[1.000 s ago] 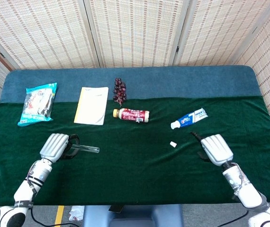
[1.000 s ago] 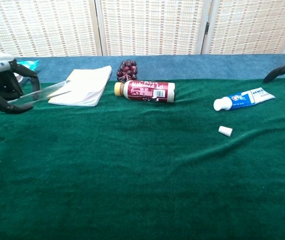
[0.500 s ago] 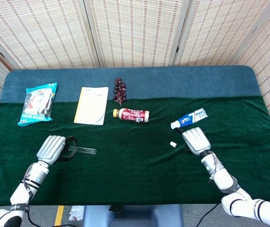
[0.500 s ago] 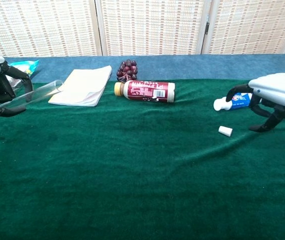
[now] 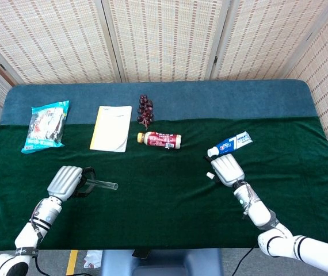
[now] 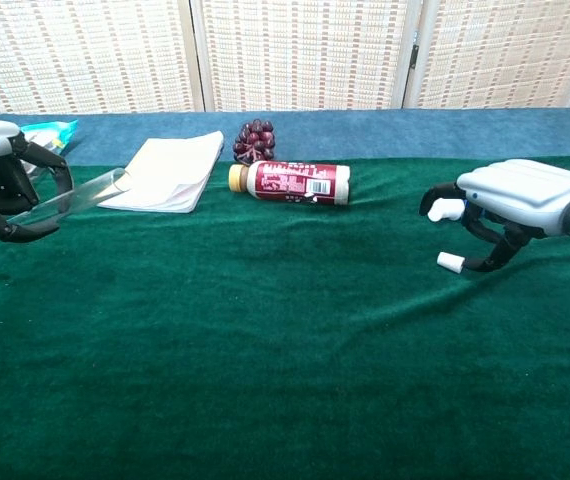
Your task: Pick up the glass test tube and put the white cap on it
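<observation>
My left hand [image 5: 66,182] [image 6: 5,180] grips the clear glass test tube [image 5: 103,184] [image 6: 80,194] near the table's left front, lifted off the green cloth, with the tube's open end pointing right. The small white cap [image 5: 209,175] [image 6: 450,262] lies on the cloth right of centre. My right hand [image 5: 227,169] [image 6: 510,200] hovers just over the cap with one fingertip at its right end and the other fingers behind it; they hold nothing and do not grip the cap.
A toothpaste tube [image 5: 231,144] lies just behind the right hand. A brown bottle [image 5: 160,140] [image 6: 290,182], a bunch of grapes [image 5: 145,109] [image 6: 254,139], a notepad [image 5: 111,128] [image 6: 165,172] and a snack bag [image 5: 46,125] sit along the back.
My right hand has swept leftward from the table's right side to hang over the white cap. My left hand has kept the tube lifted, shifting only slightly.
</observation>
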{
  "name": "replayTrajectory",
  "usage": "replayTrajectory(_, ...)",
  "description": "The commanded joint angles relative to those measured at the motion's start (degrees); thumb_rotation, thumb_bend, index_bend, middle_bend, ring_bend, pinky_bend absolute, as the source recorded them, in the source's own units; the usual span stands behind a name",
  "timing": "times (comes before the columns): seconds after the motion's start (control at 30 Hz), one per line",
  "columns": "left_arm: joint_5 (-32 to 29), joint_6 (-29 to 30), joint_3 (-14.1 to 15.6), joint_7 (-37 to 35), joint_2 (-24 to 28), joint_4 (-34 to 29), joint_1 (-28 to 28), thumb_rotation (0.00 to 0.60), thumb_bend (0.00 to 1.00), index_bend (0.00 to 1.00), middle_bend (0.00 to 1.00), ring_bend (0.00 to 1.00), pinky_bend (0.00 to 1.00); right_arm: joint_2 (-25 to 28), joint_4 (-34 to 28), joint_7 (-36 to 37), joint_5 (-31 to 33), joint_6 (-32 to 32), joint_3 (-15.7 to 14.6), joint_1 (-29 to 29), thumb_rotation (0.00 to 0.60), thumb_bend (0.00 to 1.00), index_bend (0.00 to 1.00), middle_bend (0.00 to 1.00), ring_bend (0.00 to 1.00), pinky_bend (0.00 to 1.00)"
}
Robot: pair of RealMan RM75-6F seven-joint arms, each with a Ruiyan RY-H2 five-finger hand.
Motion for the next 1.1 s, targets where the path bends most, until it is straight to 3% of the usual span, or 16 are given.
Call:
replayTrajectory(0.03,0.0,-0.1,0.0,-0.1,0.0,0.1,0.0,0.600,0.44,0.70,1.00,0.95,0.91,-0.5,0.6,-0.4,0.2,0.0,0.0,0.4,0.600,0.31,0.23,0.86,1.00,0.93)
replayTrajectory(0.9,0.0,-1.6,0.0,-0.8,0.0,1.0,0.5,0.600,0.44,0.70,1.00,0.95,0.91,-3.4,2.8,-4.9,5.5,-1.9,2.9,6.3,0.600,0.31,0.23,0.86,1.00,0.93)
replayTrajectory(1.1,0.0,-1.6,-0.2,-1.3,0.3,1.0,0.6,0.600,0.44,0.70,1.00,0.95,0.91,-1.3,-0.3,-4.1,5.3,-0.8,2.5,5.8,0.600,0.31,0.23,0.86,1.00,0.93)
